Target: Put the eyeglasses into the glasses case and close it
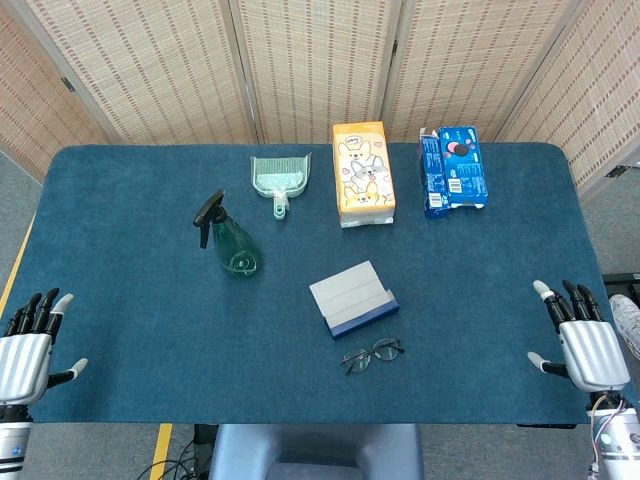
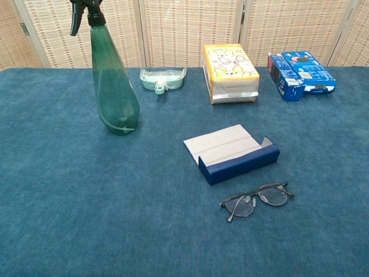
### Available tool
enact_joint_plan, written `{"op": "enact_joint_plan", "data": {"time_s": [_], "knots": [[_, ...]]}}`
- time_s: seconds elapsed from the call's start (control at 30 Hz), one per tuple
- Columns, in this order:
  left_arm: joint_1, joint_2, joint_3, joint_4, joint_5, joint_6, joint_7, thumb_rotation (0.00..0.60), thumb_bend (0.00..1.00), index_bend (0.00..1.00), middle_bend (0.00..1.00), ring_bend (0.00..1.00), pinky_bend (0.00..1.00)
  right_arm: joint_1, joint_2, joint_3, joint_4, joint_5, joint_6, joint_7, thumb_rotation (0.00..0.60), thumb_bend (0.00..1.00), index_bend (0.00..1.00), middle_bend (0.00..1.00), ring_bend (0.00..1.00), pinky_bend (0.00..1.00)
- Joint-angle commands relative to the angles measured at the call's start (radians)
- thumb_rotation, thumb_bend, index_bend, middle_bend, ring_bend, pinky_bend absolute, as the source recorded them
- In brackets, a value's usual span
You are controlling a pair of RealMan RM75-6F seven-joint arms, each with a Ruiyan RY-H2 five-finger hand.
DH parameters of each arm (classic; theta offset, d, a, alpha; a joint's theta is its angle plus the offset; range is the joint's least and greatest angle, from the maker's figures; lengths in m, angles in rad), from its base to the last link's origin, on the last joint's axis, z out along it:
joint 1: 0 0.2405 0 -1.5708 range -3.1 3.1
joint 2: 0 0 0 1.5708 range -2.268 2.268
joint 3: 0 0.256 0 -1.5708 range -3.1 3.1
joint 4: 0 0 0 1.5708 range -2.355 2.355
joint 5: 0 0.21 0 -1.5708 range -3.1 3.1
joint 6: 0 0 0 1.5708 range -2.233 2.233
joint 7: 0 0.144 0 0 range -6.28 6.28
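Dark-framed eyeglasses lie folded on the blue table cloth near the front edge. Just behind them sits the glasses case, navy outside with a grey lining, its lid lying open and flat. My left hand hovers at the table's front left corner with fingers spread and nothing in it. Far to the right, my right hand is likewise spread and empty at the front right corner. Neither hand shows in the chest view.
A green spray bottle stands left of the case. At the back are a mint dustpan, a yellow tissue box and a blue cookie box.
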Motion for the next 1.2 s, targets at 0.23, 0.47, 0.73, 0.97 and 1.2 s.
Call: {"op": "enact_joint_plan", "data": {"time_s": [0.23, 0.47, 0.73, 0.97, 1.2], "knots": [[0.003, -0.001, 0.003, 0.002, -0.001, 0.001, -0.005, 0.600, 0.13, 0.13, 0.07, 0.05, 0.18, 0.008, -0.003, -0.004, 0.006, -0.030, 0.003, 0.009, 0.600, 0.05, 0.09, 0.20, 0.06, 0.00], [0.004, 0.006, 0.002, -0.003, -0.004, 0.002, -0.009, 0.600, 0.13, 0.13, 0.07, 0.05, 0.18, 0.026, -0.006, -0.007, 0.008, -0.052, -0.011, 0.006, 0.600, 0.18, 0.11, 0.22, 0.06, 0.00], [0.010, 0.007, 0.005, 0.002, 0.003, 0.010, -0.025, 0.600, 0.13, 0.14, 0.07, 0.05, 0.18, 0.091, -0.009, -0.003, -0.011, -0.075, -0.092, -0.069, 0.600, 0.51, 0.16, 0.56, 0.42, 0.18], [0.021, 0.009, 0.009, 0.007, 0.001, 0.019, -0.035, 0.600, 0.13, 0.14, 0.07, 0.05, 0.18, 0.182, -0.014, -0.009, -0.039, -0.059, -0.252, -0.125, 0.600, 0.75, 0.16, 0.94, 0.91, 0.67], [0.025, 0.011, 0.011, 0.006, -0.004, 0.018, -0.035, 0.600, 0.13, 0.14, 0.07, 0.05, 0.18, 0.272, -0.041, -0.023, -0.044, -0.022, -0.424, -0.145, 0.600, 0.93, 0.19, 1.00, 1.00, 0.96]]}}
